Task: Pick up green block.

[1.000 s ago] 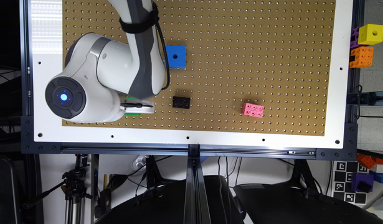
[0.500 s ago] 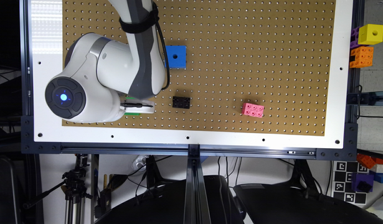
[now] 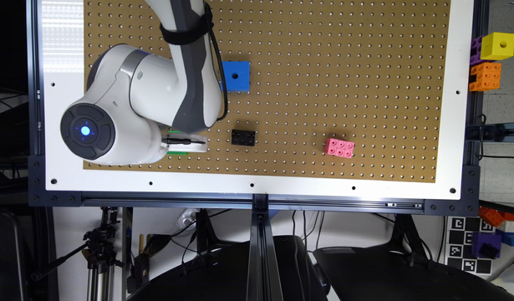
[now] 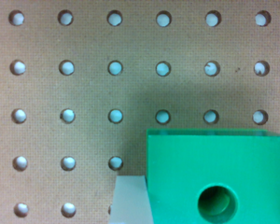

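The green block (image 4: 224,163) is a bright green cube with a round hole in its top face, close up in the wrist view. One grey finger (image 4: 129,201) lies flush against its side; the block's opposite side runs out of the picture. In the exterior view my gripper (image 3: 184,143) is down on the pegboard near the front, at the exterior view's left. Thin green slivers of the block (image 3: 176,153) show under it, and the arm hides the rest.
On the brown pegboard (image 3: 323,83) a blue cube with a hole (image 3: 235,76) sits behind the arm. A black brick (image 3: 243,137) lies just to the gripper's right in the exterior view, a pink brick (image 3: 339,147) farther right. Yellow, orange and purple blocks (image 3: 490,60) hang off the board's right edge.
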